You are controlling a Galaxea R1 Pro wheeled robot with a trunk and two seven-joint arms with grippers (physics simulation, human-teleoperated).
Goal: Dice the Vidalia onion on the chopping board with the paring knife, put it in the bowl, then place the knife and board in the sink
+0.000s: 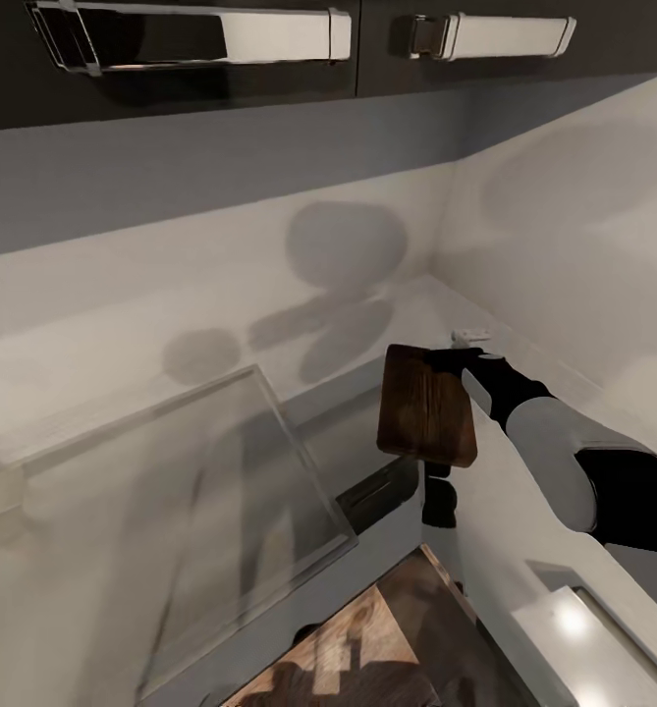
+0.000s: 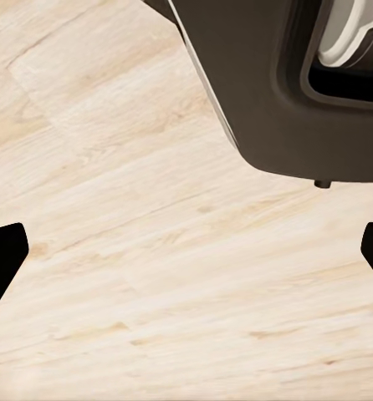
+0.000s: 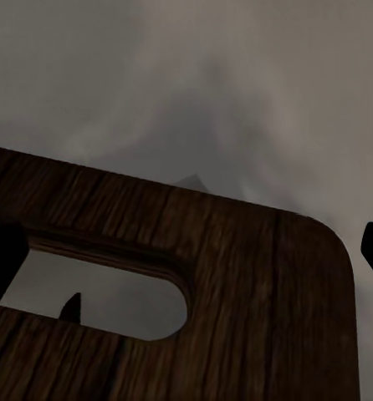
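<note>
— Looking for the chopping board [image 1: 427,405]: where is it?
— Up in the air beside the pale wall [image 1: 564,245], below the dark cabinets [image 1: 171,88], at the open right gripper [image 1: 453,359].
— Seen close?
— Its slot and rounded corner sit between the right fingers [image 3: 2,267].
— The left gripper [image 2: 186,251]?
— Jaws spread wide over the pale wooden floor [image 2: 136,251], gripping nothing.

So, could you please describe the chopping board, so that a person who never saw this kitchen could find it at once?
Start at the corner where the two pale walls meet, below the dark cabinets with chrome handles. The chopping board hangs in the air there, close to the open right end effector. It is the only dark brown wooden rectangle with rounded corners, and it has a slot-shaped hole near one end.
</note>
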